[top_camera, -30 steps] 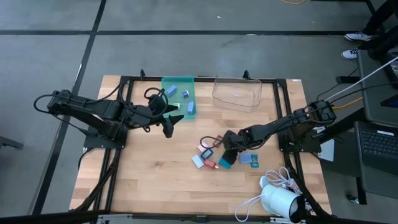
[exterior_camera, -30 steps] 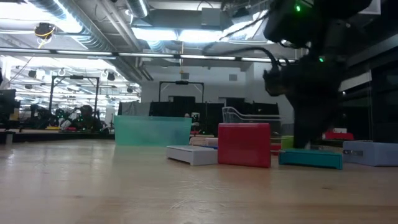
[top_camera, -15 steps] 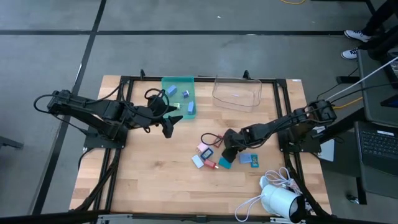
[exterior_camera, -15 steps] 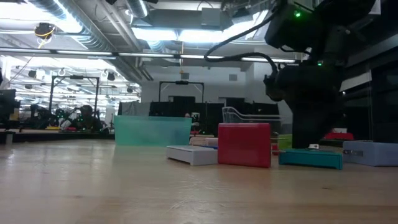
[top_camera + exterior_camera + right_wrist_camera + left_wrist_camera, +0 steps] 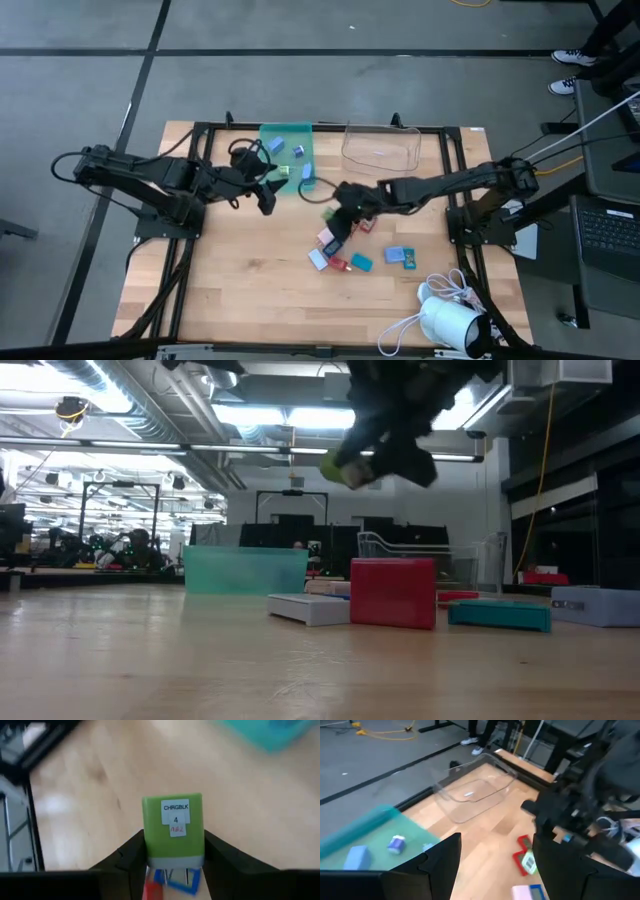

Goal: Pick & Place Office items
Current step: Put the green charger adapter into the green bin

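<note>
Gripping a green piece (image 5: 173, 826) between closed jaws, right gripper (image 5: 333, 213) hangs above the table (image 5: 240, 290), between the teal tray (image 5: 286, 133) and the pile of pieces (image 5: 345, 252). Piece is off the wood, white label facing its wrist camera. Left gripper (image 5: 268, 197) sits just beside the tray, jaws open, empty. Clear bin (image 5: 381, 150) at the far edge.

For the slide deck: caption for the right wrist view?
Right gripper holding a green block labelled CHRGBLK 4 above the wooden table.
</note>
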You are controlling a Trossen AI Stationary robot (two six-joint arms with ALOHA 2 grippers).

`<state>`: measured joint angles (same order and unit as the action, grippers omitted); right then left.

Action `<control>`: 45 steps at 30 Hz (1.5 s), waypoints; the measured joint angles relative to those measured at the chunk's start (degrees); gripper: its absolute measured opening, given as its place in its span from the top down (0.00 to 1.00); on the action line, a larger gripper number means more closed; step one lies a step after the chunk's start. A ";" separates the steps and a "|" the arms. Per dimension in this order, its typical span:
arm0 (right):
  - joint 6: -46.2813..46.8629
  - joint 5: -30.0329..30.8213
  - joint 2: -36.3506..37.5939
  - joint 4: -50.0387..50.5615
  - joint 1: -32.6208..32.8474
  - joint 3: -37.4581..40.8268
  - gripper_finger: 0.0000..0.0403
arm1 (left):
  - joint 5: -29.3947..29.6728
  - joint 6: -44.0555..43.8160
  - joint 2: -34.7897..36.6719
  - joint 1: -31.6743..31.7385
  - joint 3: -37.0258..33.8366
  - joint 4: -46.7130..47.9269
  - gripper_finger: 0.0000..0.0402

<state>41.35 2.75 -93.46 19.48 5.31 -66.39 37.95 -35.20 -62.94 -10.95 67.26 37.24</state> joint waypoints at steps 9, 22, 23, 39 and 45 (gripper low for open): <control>-1.80 2.98 -2.02 -5.66 -8.22 -2.30 0.62 | -0.17 4.27 7.80 4.30 0.00 1.63 0.40; -8.85 0.85 -20.04 -10.96 -15.57 -19.74 0.62 | -2.17 4.67 10.79 5.44 0.02 1.81 0.40; -8.90 0.79 -21.92 -9.97 -15.93 -22.13 0.62 | -2.18 4.43 10.71 5.46 0.02 1.96 0.40; -8.03 -2.54 -36.19 -0.89 -19.93 -44.26 0.54 | -3.08 4.32 10.67 5.46 0.02 2.03 0.40; -6.60 -6.35 -36.19 -1.08 -20.68 -46.66 0.43 | -3.10 4.30 10.67 5.46 0.02 2.03 0.40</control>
<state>34.74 -3.60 -129.64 18.40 -15.37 -113.06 34.85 -30.89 -52.27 -5.50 67.29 39.27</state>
